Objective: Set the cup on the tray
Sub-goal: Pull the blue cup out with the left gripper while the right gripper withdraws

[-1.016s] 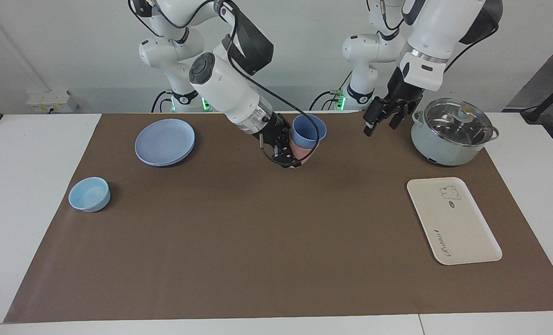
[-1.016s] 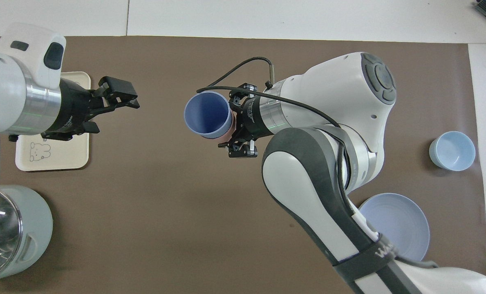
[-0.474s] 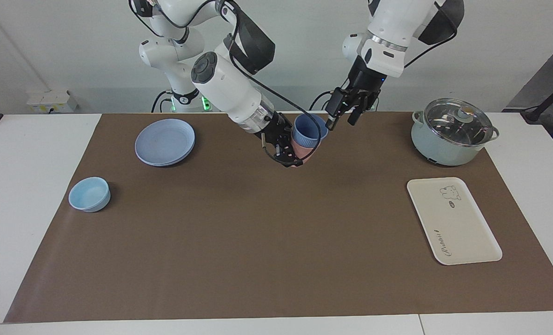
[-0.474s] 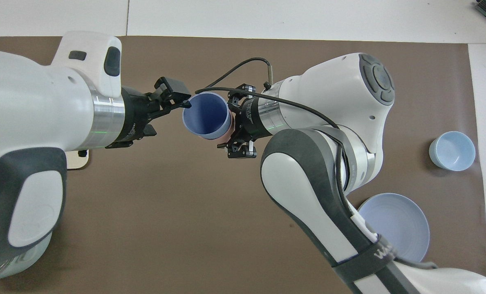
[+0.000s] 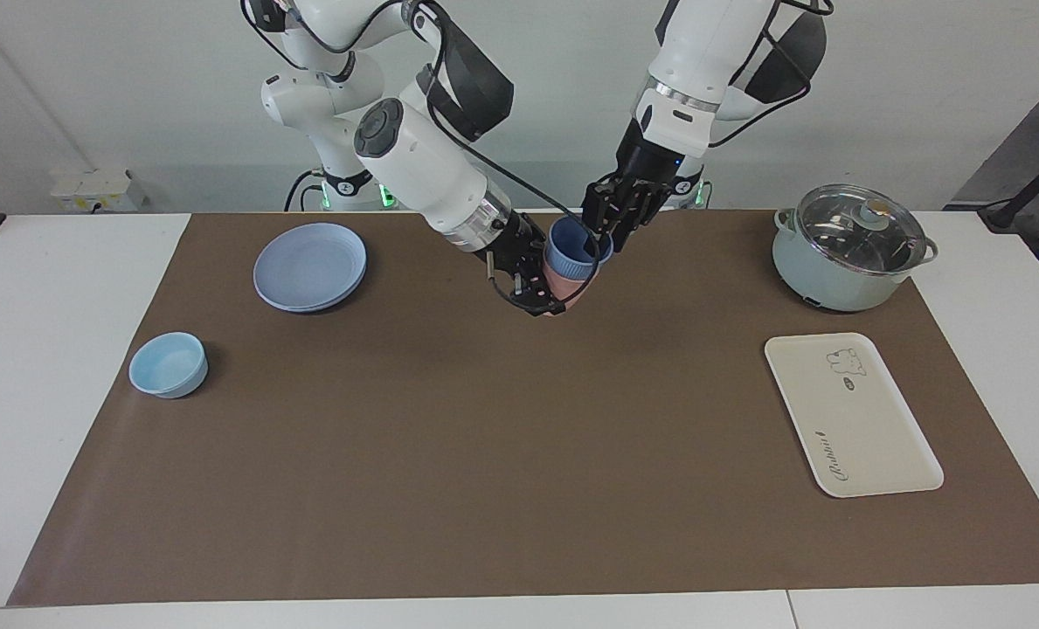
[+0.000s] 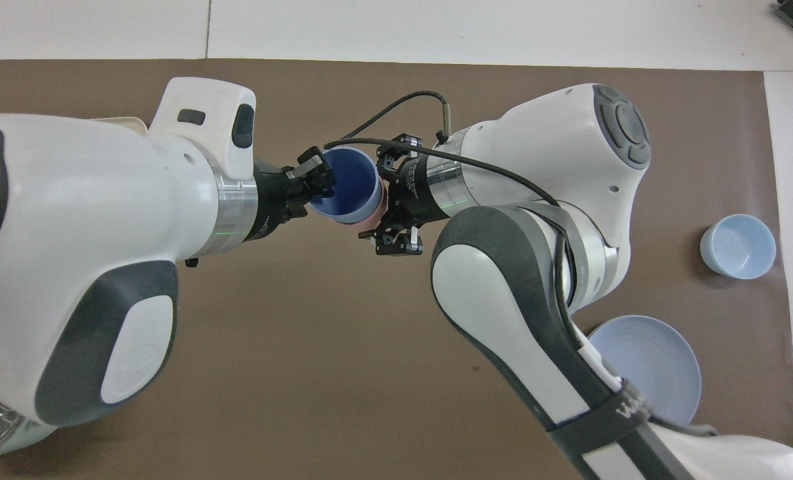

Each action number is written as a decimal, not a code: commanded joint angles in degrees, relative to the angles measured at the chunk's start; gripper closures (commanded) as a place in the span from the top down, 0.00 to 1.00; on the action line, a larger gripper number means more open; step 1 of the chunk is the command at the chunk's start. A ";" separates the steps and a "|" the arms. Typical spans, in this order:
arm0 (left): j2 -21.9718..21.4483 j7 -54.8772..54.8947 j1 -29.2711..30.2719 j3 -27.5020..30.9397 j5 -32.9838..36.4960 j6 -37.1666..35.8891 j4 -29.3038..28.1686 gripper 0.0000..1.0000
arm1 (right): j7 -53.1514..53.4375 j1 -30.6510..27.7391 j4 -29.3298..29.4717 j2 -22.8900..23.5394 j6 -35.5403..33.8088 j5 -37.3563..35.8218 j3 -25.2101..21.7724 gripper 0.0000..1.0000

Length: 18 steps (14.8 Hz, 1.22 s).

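The periwinkle-blue cup (image 5: 574, 251) sits nested inside a pink cup (image 5: 569, 290), both tilted and held above the brown mat. My right gripper (image 5: 552, 295) is shut on the pink cup's side; it also shows in the overhead view (image 6: 387, 217). My left gripper (image 5: 608, 229) is at the blue cup's rim, open, with one finger over the cup's mouth (image 6: 349, 180) and one outside it. The cream tray (image 5: 851, 415) lies toward the left arm's end of the table. In the overhead view the left arm hides all but a sliver of the tray (image 6: 124, 121).
A lidded pale-green pot (image 5: 851, 249) stands nearer to the robots than the tray. A round blue plate (image 5: 309, 266) and a shallow light-blue bowl (image 5: 168, 364) lie toward the right arm's end of the table.
My left gripper has swung from beside the pot across to the blue cup's rim. The right gripper has kept the nested cups nearly still.
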 commanded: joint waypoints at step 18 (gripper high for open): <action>-2.43 21.28 16.68 2.82 2.80 -15.98 6.84 0.00 | -11.94 -13.03 -3.02 -4.34 -4.81 10.35 -0.20 0.00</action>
